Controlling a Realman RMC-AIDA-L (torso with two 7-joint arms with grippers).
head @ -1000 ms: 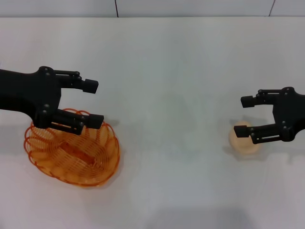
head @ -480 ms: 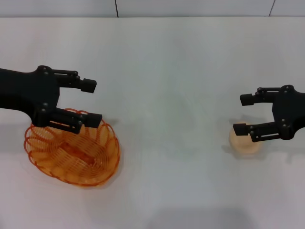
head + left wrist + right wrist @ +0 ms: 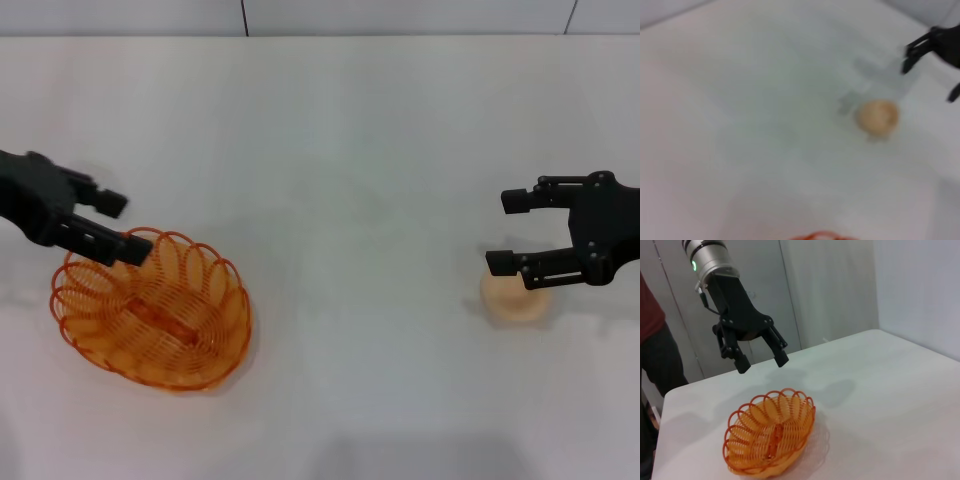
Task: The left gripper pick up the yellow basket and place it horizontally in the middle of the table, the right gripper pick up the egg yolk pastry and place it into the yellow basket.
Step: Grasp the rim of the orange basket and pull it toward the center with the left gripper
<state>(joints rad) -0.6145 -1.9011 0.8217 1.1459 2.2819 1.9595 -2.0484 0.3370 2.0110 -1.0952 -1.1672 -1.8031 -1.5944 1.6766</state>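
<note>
The yellow basket (image 3: 150,310) rests empty on the table (image 3: 330,150) at the near left, and the right wrist view shows the basket (image 3: 770,435) too. My left gripper (image 3: 125,226) hangs open above the basket's back-left rim, touching nothing. In the right wrist view, the left gripper (image 3: 762,364) hovers clear of the rim. At the right lies the egg yolk pastry (image 3: 515,298). My right gripper (image 3: 503,232) is open just above and behind it, one finger overlapping its far edge. The left wrist view shows the pastry (image 3: 877,116).
A person in a red shirt (image 3: 652,335) stands beside the table at the left of the right wrist view, in front of grey cabinet doors (image 3: 805,285). A wall runs along the table's back edge (image 3: 320,36).
My left gripper has pulled back to the left, from over the basket's back-right rim to its back-left rim. The right gripper has edged slightly left by the pastry. Basket and pastry have not moved.
</note>
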